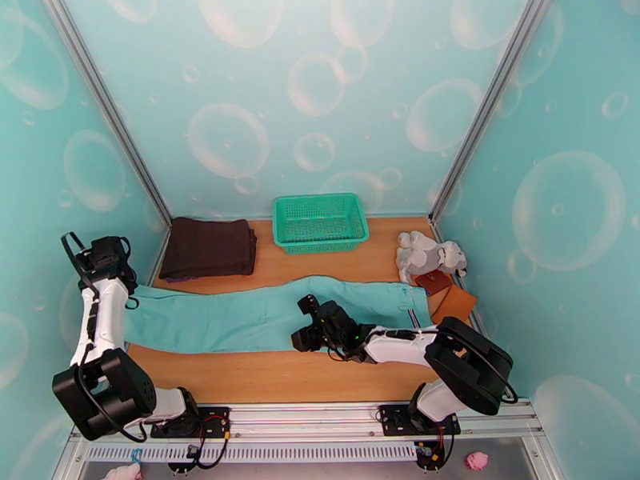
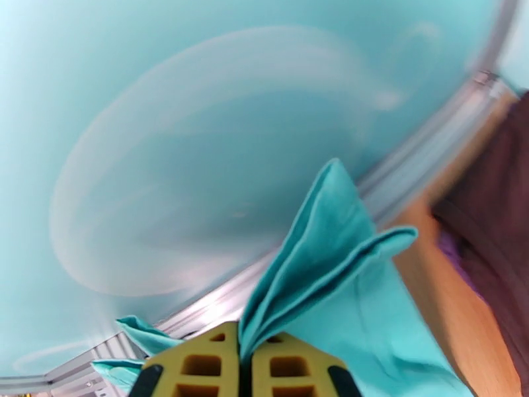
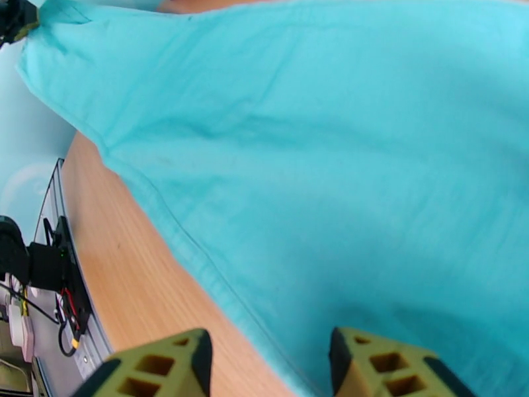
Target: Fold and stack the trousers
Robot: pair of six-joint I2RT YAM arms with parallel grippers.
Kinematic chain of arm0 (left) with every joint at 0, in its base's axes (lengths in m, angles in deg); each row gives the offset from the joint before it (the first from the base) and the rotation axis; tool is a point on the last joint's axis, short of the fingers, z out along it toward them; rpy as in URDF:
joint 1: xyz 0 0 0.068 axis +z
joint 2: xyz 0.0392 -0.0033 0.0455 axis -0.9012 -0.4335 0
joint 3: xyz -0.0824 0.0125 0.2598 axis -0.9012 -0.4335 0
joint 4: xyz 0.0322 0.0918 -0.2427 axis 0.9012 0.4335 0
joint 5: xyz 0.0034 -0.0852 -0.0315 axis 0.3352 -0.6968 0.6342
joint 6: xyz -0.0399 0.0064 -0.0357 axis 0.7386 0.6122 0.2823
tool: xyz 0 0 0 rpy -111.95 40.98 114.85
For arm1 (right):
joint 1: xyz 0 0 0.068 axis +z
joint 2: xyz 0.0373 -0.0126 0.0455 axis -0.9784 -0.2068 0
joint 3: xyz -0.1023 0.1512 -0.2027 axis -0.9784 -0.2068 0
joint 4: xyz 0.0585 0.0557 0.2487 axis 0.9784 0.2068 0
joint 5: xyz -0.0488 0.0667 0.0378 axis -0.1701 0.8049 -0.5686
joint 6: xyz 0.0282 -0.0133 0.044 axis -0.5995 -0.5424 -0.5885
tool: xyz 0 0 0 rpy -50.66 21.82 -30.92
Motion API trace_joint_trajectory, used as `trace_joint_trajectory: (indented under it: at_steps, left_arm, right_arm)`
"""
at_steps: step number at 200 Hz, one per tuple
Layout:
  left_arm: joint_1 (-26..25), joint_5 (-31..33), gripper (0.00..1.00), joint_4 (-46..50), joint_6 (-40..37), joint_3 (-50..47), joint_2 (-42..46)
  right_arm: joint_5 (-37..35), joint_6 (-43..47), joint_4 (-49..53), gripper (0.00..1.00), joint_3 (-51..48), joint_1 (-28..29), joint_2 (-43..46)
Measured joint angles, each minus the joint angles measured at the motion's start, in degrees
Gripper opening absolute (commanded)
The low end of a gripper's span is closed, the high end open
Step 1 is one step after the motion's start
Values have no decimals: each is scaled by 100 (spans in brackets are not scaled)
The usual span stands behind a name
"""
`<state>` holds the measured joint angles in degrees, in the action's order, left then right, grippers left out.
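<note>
The light teal trousers (image 1: 264, 314) lie stretched lengthwise across the wooden table (image 1: 280, 378), with the striped waistband (image 1: 416, 307) at the right. At the table's left side my left gripper (image 1: 130, 302) is shut on the leg ends. In the left wrist view its yellow fingers (image 2: 198, 365) pinch a folded bunch of teal cloth (image 2: 330, 246) that stands up between them. My right gripper (image 1: 298, 339) hovers over the trousers' near edge at mid-length. In the right wrist view its gripper (image 3: 268, 368) is open, the cloth's hem (image 3: 218, 279) running between the two fingers.
A green basket (image 1: 320, 222) stands at the back centre. A dark brown folded garment (image 1: 208, 248) lies at the back left, close to the left gripper. A grey plush toy (image 1: 428, 256) and brown leather pieces (image 1: 452, 302) sit at the right. Walls enclose three sides.
</note>
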<state>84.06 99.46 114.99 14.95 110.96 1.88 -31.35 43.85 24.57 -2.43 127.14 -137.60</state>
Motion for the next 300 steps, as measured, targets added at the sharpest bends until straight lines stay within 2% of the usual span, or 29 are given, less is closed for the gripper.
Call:
trace_joint_trajectory:
  at_steps: [28,60,84,119,144,181,227,251,269,277,287,300]
  left_arm:
    - [-1049,-570,0,140,358,-44,490]
    - [-2026,-1012,0,280,1038,-396,977]
    - [-2813,-1322,0,334,1639,-758,1274]
    - [-4400,-1283,0,319,2638,-896,1228]
    - [-5171,-1152,0,39,3215,-986,909]
    - [-5821,-988,0,-411,3711,-988,129]
    - [-6238,-994,0,-881,3932,-988,-839]
    - [-6417,-1008,16,-1062,3939,-918,-1255]
    - [-6500,-1038,21,-1196,3917,-800,-1539]
    - [-6533,-1056,28,-1281,3888,-754,-1622]
    - [-6590,-1082,42,-1379,3786,-728,-1637]
    - [-6660,-1134,50,-1545,3711,-708,-1561]
  right_arm:
    - [-166,-72,234,54,2,-212,487]
    - [-238,4,656,59,142,-892,1025]
    - [-210,98,730,58,195,-1377,1176]
    - [-35,146,358,55,-28,-1794,1126]
    - [236,140,72,55,-201,-1952,820]
    - [570,116,-138,55,-490,-2262,470]
    - [815,79,-380,55,-496,-2321,415]
    - [831,79,-407,54,-496,-2321,415]
    - [848,79,-439,55,-496,-2321,415]
    - [846,81,-466,54,-496,-2321,415]
    - [846,81,-483,54,-496,-2321,417]
    - [846,83,-498,55,-498,-2337,422]
